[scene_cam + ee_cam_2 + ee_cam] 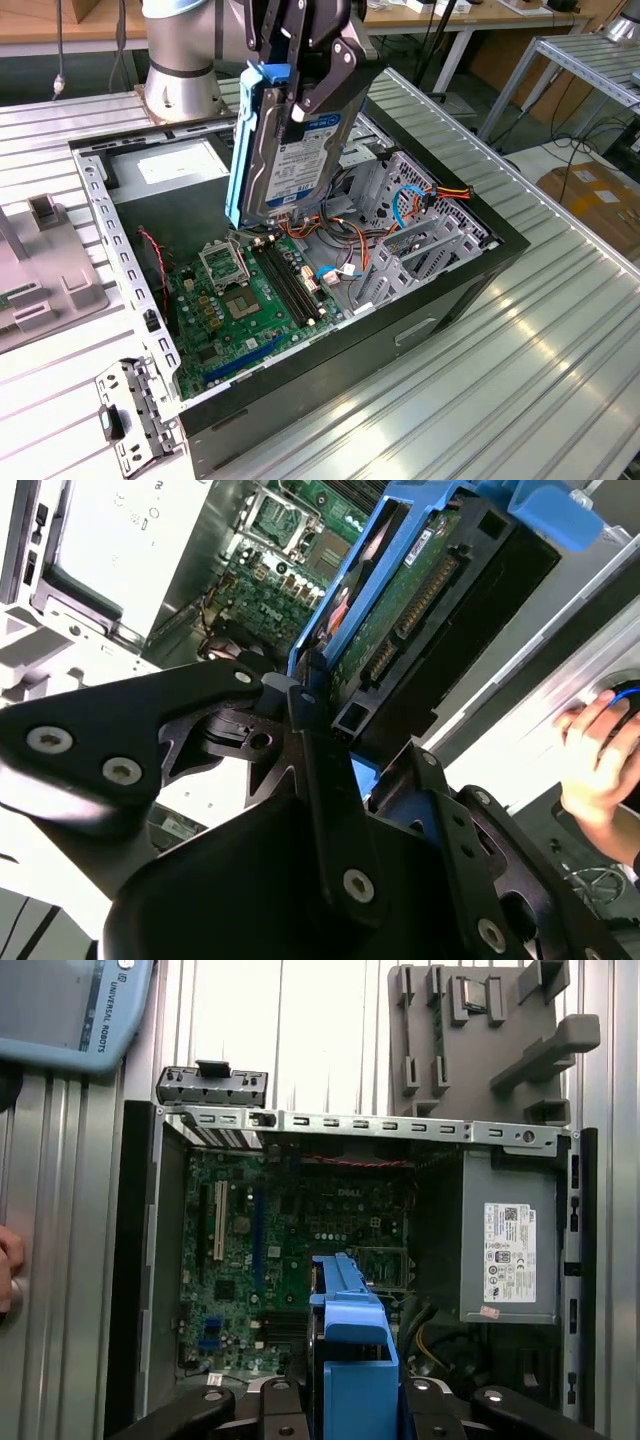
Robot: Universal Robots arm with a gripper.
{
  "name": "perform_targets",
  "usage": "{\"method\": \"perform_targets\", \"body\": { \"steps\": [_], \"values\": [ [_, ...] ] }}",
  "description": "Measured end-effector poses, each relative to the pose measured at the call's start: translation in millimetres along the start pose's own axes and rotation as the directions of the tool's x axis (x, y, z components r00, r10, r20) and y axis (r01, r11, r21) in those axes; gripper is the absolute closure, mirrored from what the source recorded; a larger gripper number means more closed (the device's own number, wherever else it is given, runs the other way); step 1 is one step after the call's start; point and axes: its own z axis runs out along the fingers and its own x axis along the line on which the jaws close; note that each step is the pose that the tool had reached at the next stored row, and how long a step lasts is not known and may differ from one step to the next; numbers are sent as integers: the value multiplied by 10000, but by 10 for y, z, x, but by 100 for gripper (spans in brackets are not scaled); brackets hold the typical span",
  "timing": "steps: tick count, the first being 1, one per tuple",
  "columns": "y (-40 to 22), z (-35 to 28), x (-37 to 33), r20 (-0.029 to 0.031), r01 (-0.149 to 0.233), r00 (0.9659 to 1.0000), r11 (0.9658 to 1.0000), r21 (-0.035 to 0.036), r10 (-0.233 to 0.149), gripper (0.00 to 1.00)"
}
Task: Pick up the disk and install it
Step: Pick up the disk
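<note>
Above case (420, 325), hand (305, 95) tight on disk (283, 165)

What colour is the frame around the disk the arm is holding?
Bright blue rails edge the silver disk; the exterior view shows them best.

1. The arm (180, 45) appears at the top of the exterior view, left of centre, as a thick, smooth, silver-grey cylinder with a soft sheen.
2. Below it sits a pale metal mounting plate (148, 100) with a squared corner.
3. The gripper (292, 95), at the top centre of the exterior view, is matt black throughout and built from flat, angular pieces with bevelled edges.
4. In the second wrist view its link plates (120, 720) are broad black slabs that taper to points and join at round pivots.
5. Round silver screws (48, 740) dot those plates, some in pairs, some singly.
6. In the first wrist view, pale screw heads (205, 1397) sit on the black links.
</note>
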Motion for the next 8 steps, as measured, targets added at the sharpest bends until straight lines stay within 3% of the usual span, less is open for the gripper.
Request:
{"method": "perform_targets", "body": {
  "steps": [3,5,8],
  "values": [
    [0,6,6,254,-108,9996,9999,13,108,63],
    [-1,9,22,499,-178,9986,9998,19,176,63],
    [-18,7,86,531,-180,9984,9998,9,180,63]
  ]
}}
